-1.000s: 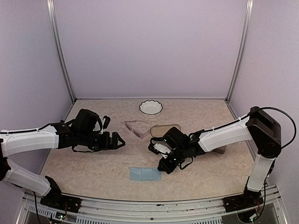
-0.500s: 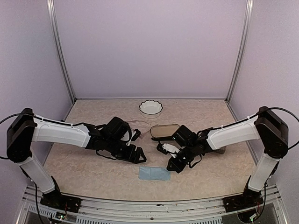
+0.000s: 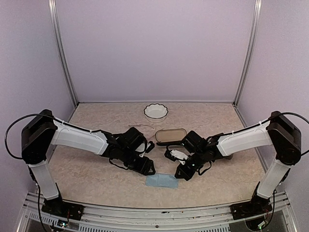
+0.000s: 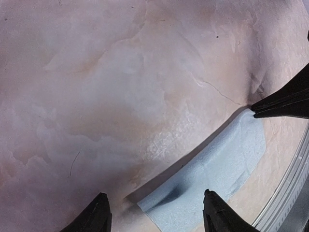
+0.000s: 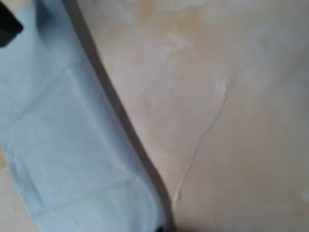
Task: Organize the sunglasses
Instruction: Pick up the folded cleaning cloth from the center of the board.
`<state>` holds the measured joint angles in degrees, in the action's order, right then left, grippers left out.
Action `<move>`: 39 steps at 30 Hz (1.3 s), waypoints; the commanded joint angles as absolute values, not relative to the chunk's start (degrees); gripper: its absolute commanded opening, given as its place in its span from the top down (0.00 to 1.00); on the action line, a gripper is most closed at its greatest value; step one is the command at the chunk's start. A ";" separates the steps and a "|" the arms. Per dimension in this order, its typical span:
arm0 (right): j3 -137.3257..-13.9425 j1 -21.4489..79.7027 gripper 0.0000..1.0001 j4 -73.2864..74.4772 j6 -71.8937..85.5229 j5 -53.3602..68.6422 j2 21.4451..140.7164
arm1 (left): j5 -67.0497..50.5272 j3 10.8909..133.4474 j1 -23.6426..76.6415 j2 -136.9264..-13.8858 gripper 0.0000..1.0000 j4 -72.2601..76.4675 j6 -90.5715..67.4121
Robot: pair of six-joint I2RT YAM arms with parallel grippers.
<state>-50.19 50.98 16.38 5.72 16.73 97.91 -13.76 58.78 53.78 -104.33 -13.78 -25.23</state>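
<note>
Only one pair of sunglasses [image 3: 141, 126] can be made out, the pale translucent one. A sliver of its thin frame shows on the table [image 3: 87, 179] just beyond the left arm's wrist, which covers the rest, and the dark-lensed pair cannot be picked out. At 1 o'clock from that frame sits a white scalloped bowl [image 3: 156, 111], and at 4 o'clock, close by, an oblong dark-rimmed case [image 3: 170, 135]. At 6 o'clock from the case, toward the near edge, a light blue cloth [image 3: 161, 181] lies flat. The left gripper [image 3: 148, 169] hangs at the cloth's 10 o'clock corner. In the wrist view its fingers stand apart with that corner between them and nothing clamped. The right gripper [image 3: 180, 174] is at the cloth's 2 o'clock corner, jaws together, its dark tip meeting the corner; whether it pinches the fabric cannot be told. Neither gripper touches the glasses.
</note>
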 commanded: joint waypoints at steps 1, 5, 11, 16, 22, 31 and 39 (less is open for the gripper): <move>-48.87 50.49 1.00 17.19 6.37 16.97 97.24 | -14.73 60.10 54.55 -106.09 0.40 -14.71 -23.81; -49.12 50.50 1.00 17.13 6.32 16.95 97.52 | -15.80 60.24 55.49 -106.83 0.43 -15.85 -23.01; -49.48 50.54 1.00 16.88 6.50 17.25 98.07 | -15.99 60.12 57.06 -107.81 0.50 -16.88 -22.73; -49.48 50.53 1.00 16.75 6.69 17.15 98.09 | -15.81 59.88 57.45 -107.62 0.55 -17.55 -22.67; -49.53 50.51 1.00 16.32 7.17 16.87 97.92 | -16.26 59.84 57.57 -107.23 0.70 -18.08 -22.83; -49.39 50.50 1.00 15.63 7.62 17.07 97.78 | -17.24 60.12 57.57 -107.05 0.90 -17.85 -23.13; -48.93 50.48 1.00 14.50 9.23 16.60 96.94 | -17.84 61.28 57.36 -107.06 1.00 -16.78 -23.88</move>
